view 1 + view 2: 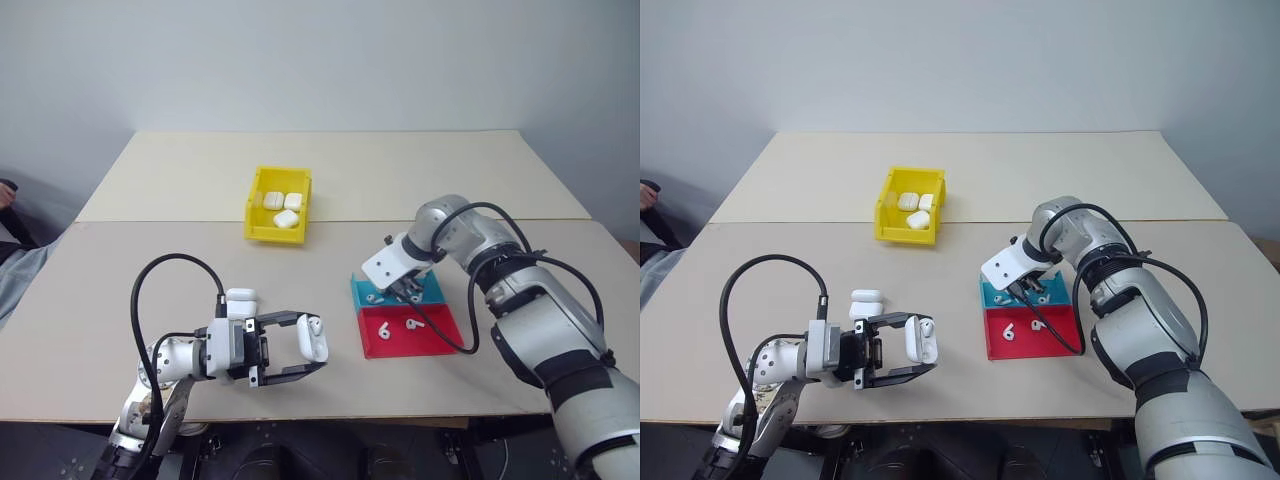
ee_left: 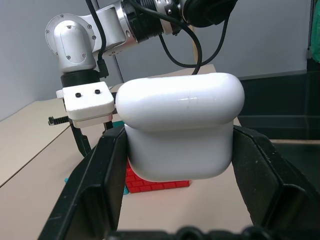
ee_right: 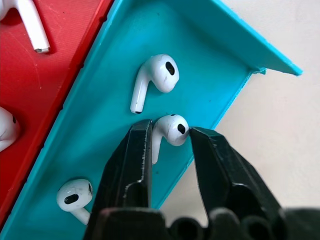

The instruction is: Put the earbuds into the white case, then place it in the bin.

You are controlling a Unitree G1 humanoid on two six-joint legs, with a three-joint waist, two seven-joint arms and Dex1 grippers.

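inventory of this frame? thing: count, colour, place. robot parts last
Bin: one, yellow, far middle of table, holding three white cases.
Tray: one, teal far half, red near half, right of centre.
Earbuds: white, three in teal half, two in red half.
White case: one, lid open, in left gripper.
Spare case: one, white, behind left wrist.
Table: beige.
Left gripper: shut on white case.
Right gripper: closing around an earbud in the teal half.

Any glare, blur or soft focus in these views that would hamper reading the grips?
Left wrist view: the white case shows soft highlights, outline clear; the black fingers look soft. Right wrist view: the earbud is sharp with small glints; the fingers blur toward their base. Head views: even light, faint shadows.
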